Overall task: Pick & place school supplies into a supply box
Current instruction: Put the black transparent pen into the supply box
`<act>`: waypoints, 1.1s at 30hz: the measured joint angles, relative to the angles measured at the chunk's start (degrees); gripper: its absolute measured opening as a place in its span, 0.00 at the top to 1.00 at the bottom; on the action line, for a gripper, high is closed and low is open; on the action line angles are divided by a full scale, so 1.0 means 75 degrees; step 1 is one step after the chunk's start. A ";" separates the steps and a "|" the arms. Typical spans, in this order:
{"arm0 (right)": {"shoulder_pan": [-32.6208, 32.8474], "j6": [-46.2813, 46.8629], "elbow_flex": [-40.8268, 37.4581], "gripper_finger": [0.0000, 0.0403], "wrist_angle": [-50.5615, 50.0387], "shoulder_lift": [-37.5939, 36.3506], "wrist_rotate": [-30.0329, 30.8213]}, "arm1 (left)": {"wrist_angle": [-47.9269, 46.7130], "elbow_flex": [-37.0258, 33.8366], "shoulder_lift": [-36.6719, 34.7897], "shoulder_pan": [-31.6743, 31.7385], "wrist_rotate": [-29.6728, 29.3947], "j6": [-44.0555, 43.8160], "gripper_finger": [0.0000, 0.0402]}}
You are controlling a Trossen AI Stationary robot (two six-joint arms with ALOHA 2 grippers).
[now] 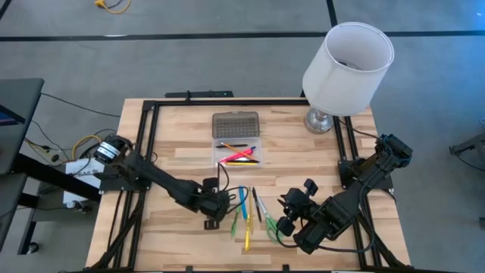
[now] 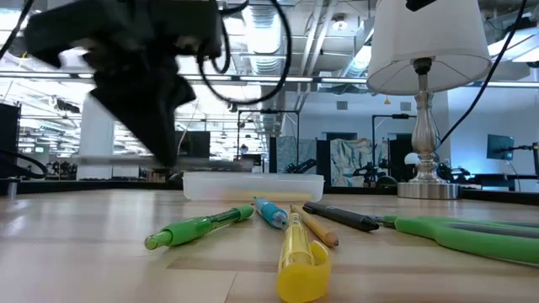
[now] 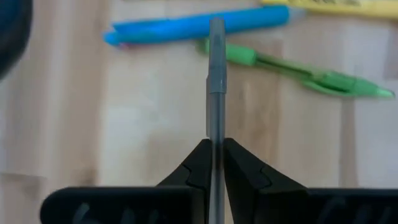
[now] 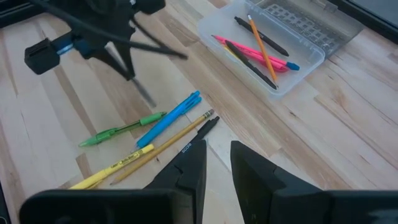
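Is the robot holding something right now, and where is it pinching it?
Yes. The left gripper pinches a thin grey pen partway along its barrel. The right gripper holds nothing.

Two matte-black jointed arms — black cables looped, wedge-shaped claw fingers.

Pale matt wood table, clear glossy plastic supply box, lamp base seemingly polished metal.
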 joint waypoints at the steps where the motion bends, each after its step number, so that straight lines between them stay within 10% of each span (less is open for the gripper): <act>1: 0.0000 0.0003 0.0001 0.83 -0.0001 0.0000 0.0000 | -0.0173 0.0132 -0.0003 0.0059 -0.0124 0.0093 0.95; 14: -0.0007 0.0009 -0.0002 0.83 0.0001 0.0000 0.0025 | -0.1090 0.1175 -0.0018 0.2198 -0.1182 0.1798 0.95; 33: -0.0251 0.0006 -0.0002 0.83 0.0295 0.0000 0.0058 | -0.0187 0.1175 -0.0019 0.4614 -0.0042 0.3305 0.90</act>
